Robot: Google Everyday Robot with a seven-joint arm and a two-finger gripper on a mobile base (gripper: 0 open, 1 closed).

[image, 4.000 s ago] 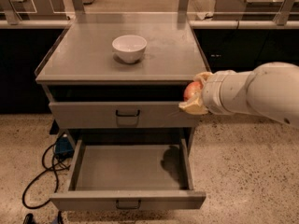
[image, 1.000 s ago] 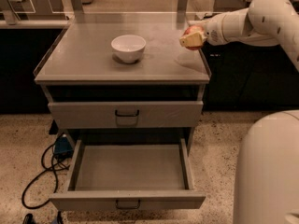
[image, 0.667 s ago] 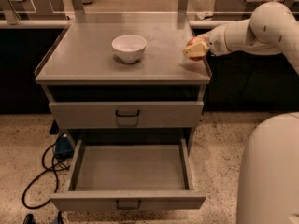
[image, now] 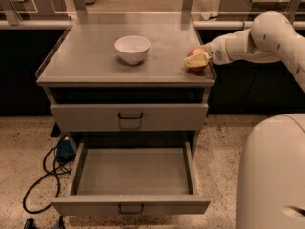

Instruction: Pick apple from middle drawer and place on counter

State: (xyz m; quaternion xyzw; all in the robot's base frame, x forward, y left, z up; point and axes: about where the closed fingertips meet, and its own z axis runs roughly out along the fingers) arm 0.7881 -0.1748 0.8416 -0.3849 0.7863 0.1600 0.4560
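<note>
Grey counter (image: 86, 56), speckled floor (image: 28, 142), hand (image: 198, 60) seemingly gripping apple (image: 196, 52) at right rim

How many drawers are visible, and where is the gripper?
2. The upper drawer is shut below the counter; the lower drawer is pulled open beneath it. The dark slot above could hide a third. The gripper is at the apple on the counter's right front corner.
</note>
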